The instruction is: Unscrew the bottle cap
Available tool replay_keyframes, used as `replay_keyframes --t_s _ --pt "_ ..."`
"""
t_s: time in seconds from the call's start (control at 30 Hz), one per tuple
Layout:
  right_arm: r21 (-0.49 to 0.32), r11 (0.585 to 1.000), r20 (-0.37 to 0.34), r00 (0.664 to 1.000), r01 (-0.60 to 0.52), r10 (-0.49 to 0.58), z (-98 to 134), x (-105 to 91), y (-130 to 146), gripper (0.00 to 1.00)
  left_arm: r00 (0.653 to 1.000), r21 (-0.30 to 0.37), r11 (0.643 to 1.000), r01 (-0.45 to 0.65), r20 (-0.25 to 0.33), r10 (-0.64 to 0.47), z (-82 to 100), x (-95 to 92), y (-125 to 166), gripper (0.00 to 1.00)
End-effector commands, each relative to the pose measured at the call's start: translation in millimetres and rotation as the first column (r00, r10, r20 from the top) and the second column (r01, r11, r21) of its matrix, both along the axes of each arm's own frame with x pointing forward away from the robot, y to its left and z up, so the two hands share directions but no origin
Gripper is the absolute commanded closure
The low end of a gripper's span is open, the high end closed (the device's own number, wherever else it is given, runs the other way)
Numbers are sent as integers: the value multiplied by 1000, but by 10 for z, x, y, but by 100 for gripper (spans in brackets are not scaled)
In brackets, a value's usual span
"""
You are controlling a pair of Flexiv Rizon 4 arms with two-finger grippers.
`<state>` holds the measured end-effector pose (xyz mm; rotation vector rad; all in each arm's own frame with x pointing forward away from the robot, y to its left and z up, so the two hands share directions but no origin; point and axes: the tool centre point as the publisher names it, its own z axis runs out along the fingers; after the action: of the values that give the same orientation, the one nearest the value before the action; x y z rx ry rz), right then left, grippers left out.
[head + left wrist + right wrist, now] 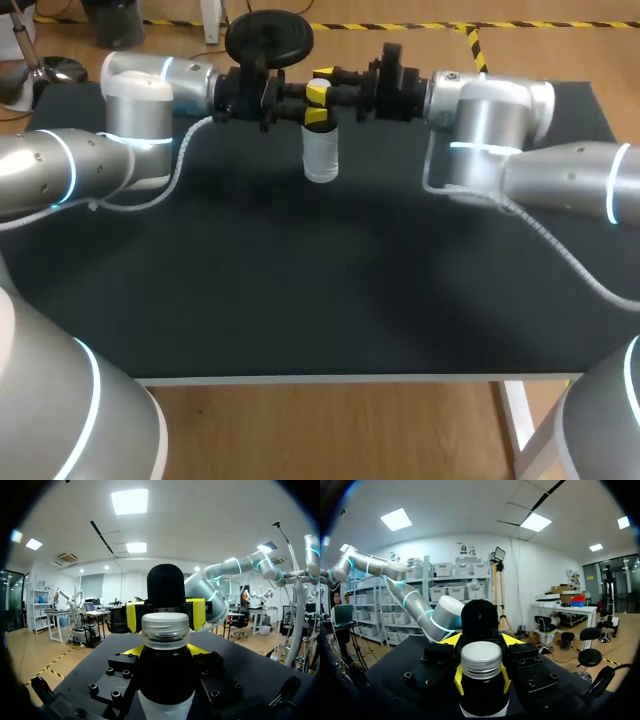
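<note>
- A small plastic bottle (321,160), dark at the neck and white below, stands upright on the matte black table (300,300).
- Its ribbed silver screw cap (165,626) sits on top of the bottle.
- The left gripper (316,104) comes in level from the bottle's left. Its yellow tips are clamped on the bottle's dark neck just under the cap, one tip on each side, as its own wrist view shows.
- The right gripper (320,83) comes in level from the bottle's right, a little higher than the left gripper. Its yellow tips close on the cap from two sides.
- The two grippers face each other across the bottle — nearly touching above it.
- Both arms run outward from the bottle, each trailing a pale cable on the table.
</note>
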<state>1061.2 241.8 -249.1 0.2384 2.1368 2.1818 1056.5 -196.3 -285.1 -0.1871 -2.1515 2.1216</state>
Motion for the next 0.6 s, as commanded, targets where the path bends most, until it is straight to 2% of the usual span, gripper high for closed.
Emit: replay_keyframes --t_s 0.03,0.2,0.43,0.6 --pt "39 878 19 879 -477 477 -50 99 35 100 1000 -1 1000 6 0 -6 1 5 -12 100" --pt "49 790 17 791 -611 611 -67 60 50 100 1000 -1 1000 6 0 -6 1 5 -12 100" --pt "50 642 -9 642 -765 767 -58 11 43 100 1000 -1 1000 6 0 -6 1 5 -12 100" --pt "67 513 -28 512 -856 859 -51 -22 30 100 1000 -1 1000 6 0 -6 1 5 -12 100"
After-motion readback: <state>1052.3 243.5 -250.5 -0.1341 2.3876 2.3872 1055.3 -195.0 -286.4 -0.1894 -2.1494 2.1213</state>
